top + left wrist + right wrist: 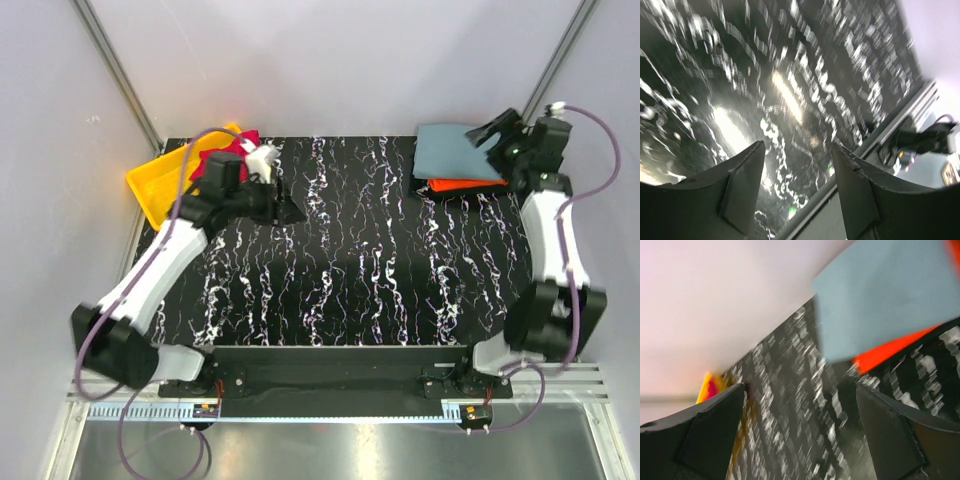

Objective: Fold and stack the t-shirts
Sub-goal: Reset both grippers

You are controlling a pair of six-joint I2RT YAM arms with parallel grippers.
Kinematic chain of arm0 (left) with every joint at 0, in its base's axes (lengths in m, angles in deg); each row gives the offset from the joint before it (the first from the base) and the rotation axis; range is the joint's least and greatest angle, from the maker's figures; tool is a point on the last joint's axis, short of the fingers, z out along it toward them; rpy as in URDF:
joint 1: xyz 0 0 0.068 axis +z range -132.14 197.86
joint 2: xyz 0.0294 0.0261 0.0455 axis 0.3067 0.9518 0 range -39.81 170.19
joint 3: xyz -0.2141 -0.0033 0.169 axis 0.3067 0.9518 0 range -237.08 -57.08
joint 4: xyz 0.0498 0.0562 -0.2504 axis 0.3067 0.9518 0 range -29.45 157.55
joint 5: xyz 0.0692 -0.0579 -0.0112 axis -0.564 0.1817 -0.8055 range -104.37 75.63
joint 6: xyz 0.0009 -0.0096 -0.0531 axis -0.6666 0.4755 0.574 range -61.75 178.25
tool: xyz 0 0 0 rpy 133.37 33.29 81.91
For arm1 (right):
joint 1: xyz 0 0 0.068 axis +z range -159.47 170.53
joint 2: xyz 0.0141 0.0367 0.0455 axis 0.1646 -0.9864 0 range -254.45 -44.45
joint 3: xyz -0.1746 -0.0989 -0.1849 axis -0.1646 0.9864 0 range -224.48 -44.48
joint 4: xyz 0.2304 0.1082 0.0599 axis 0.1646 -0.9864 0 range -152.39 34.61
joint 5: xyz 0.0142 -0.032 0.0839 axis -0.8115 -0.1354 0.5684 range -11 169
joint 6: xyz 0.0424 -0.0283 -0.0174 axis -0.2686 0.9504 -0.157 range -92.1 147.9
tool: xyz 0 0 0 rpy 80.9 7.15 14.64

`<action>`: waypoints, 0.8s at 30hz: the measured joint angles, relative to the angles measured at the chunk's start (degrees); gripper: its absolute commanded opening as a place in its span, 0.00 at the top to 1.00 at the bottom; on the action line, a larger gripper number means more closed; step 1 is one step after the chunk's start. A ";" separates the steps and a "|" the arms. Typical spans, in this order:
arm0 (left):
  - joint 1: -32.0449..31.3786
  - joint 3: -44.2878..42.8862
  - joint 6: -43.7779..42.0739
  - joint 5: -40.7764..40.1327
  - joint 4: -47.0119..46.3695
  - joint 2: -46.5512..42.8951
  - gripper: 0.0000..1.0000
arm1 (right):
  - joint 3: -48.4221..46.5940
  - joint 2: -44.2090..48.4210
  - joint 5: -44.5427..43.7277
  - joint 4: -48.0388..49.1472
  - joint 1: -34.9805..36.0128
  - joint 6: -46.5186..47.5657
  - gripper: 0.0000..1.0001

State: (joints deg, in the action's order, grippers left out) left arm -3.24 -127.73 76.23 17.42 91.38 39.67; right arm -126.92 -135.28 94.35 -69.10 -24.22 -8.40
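I work in a robotics lab cell. Plain white walls (330,60) and metal posts (118,75) enclose my black marbled table (350,270).

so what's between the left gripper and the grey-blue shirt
Only bare black marbled tabletop lies between the left gripper and the grey-blue shirt. The top external view shows it.

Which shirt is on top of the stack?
The grey-blue shirt; it lies folded over the orange shirt, while the crimson shirt is at the yellow bin.
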 measured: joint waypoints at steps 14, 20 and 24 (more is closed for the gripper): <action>0.37 7.10 3.80 -3.52 -6.47 -27.96 0.01 | 23.50 44.68 7.45 -23.19 14.10 1.88 0.00; 0.37 12.35 5.92 -3.85 -6.60 -32.65 0.01 | 24.33 51.12 7.54 -25.64 14.10 2.99 0.00; 0.37 12.94 6.47 -3.82 -7.37 -33.86 0.01 | 22.18 51.82 6.71 -26.01 14.10 3.41 0.00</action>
State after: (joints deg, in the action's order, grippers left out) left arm -2.87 -114.79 82.70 13.60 84.01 5.82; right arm -104.73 -83.46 101.06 -95.11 -10.12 -4.99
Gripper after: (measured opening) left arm 0.984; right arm 0.994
